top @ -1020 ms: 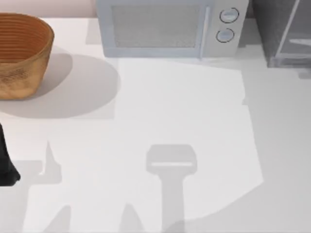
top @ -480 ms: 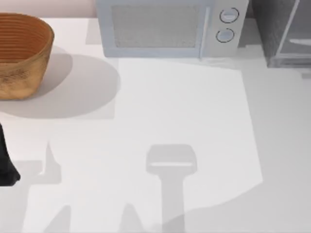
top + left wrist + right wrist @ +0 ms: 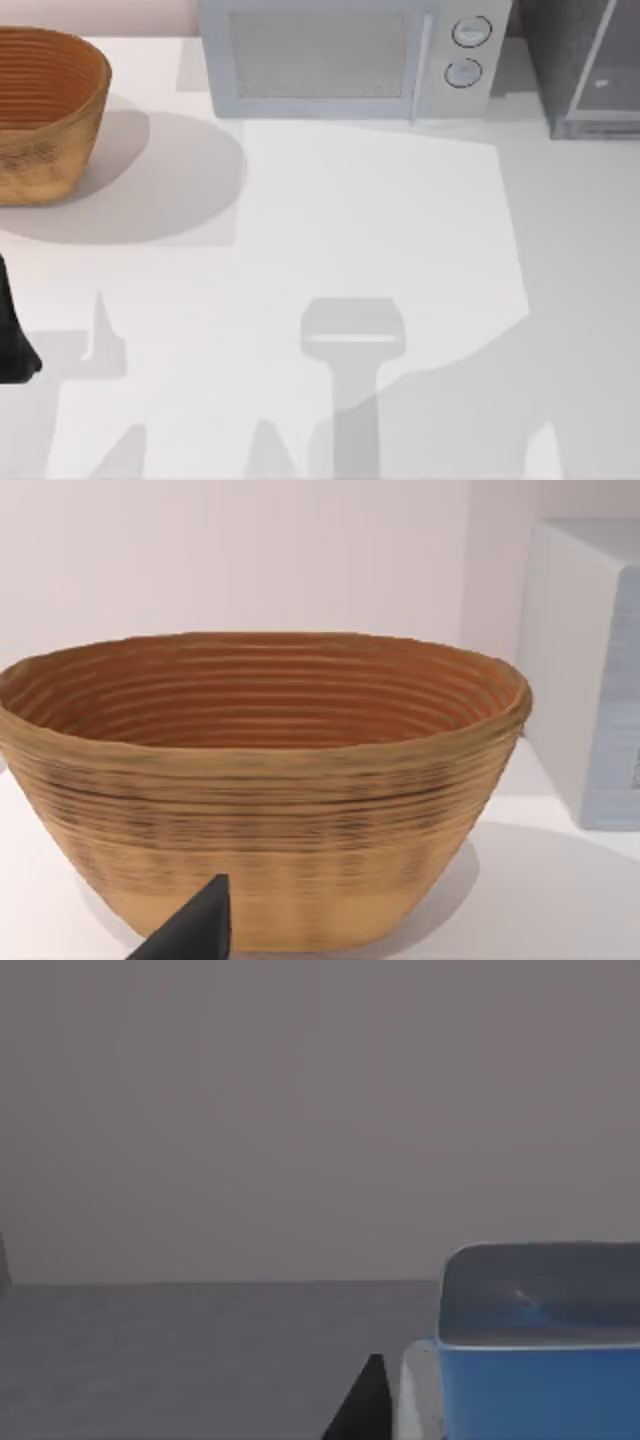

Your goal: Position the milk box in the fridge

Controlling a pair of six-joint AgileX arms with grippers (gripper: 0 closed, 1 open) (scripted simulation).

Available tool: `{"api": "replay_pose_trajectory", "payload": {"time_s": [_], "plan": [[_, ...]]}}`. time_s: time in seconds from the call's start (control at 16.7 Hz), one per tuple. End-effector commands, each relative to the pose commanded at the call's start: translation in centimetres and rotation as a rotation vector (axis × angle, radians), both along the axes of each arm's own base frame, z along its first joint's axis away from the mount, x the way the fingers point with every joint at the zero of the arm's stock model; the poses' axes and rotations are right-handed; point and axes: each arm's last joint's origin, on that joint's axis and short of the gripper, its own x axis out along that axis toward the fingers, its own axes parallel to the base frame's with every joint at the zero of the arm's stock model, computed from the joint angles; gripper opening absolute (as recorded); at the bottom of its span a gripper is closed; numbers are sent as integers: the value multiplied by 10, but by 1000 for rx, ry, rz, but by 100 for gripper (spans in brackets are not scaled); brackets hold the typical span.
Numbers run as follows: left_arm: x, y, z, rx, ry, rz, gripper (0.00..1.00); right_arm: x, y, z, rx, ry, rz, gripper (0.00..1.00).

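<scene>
Right tool [image 3: 385, 1410] just beside milk box [image 3: 530, 1360], grip state unclear; left arm [image 3: 12, 330] parked at tabletop [image 3: 350, 220] edge.

The fridge [image 3: 590, 65] was cut off by the top view's upper and right edges, so only its corner and part of the door frame showed. In the right wrist view the milk box [image 3: 530, 1360] ran off the frame's edges, its lettering out of sight. A single dark fingertip [image 3: 362, 1405] showed beside it; contact could not be judged. The basket [image 3: 45, 110] was clipped at the left.
</scene>
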Motion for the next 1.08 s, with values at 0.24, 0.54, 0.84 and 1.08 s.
{"api": "replay_pose_trajectory", "payload": {"time_s": [0.24,0.54,0.84,1.08], "plan": [[0,0,0,0,0,0,100,37,3,13,-8,-11,3,0],[0,0,0,0,0,0,100,46,6,15,-7,-2,8,0],[0,0,0,0,0,0,100,46,6,15,-7,-2,8,30],[0,0,0,0,0,0,100,46,6,15,-7,-2,8,60]]}}
